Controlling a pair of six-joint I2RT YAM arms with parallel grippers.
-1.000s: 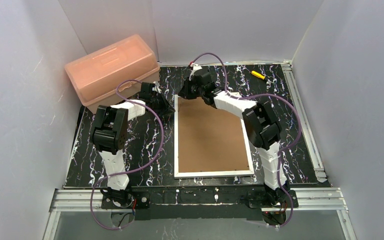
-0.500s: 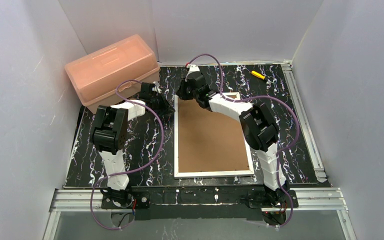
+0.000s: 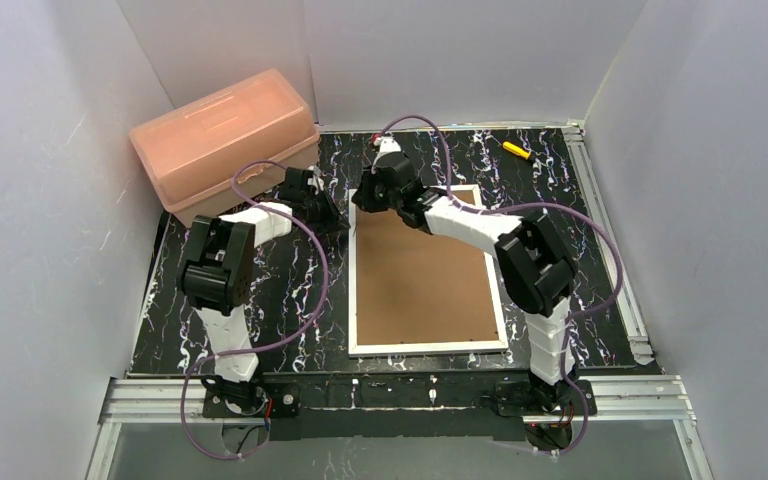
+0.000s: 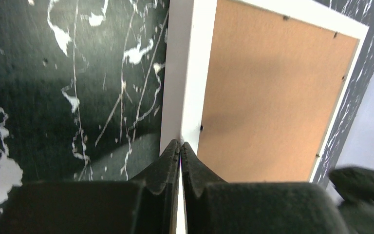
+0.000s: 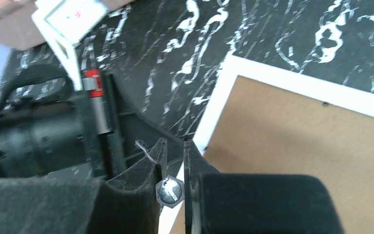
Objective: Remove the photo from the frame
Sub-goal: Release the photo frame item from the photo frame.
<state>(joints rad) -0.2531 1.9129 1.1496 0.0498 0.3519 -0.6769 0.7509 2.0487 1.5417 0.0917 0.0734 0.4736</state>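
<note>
The frame [image 3: 425,270] lies face down on the black marbled table, brown backing [image 4: 272,87] up inside its white border [image 5: 214,105]. The photo is hidden under that backing. My left gripper [image 4: 180,144] is shut with nothing in it. Its tips rest on the white border at the frame's far left corner [image 3: 352,205]. My right gripper [image 5: 174,146] hovers over the same corner, close beside the left one [image 3: 335,212]. It is shut on a small hexagonal metal bit [image 5: 169,191] that sits deep between its fingers.
A pink plastic box [image 3: 225,140] stands at the far left, behind the left arm. A small yellow tool [image 3: 516,150] lies at the far right of the table. An aluminium rail [image 3: 610,250] runs along the right edge. White walls enclose the table.
My right gripper has shifted slightly nearer, still over the frame's far left corner, and its elbow has swung right. The left gripper has barely moved.
</note>
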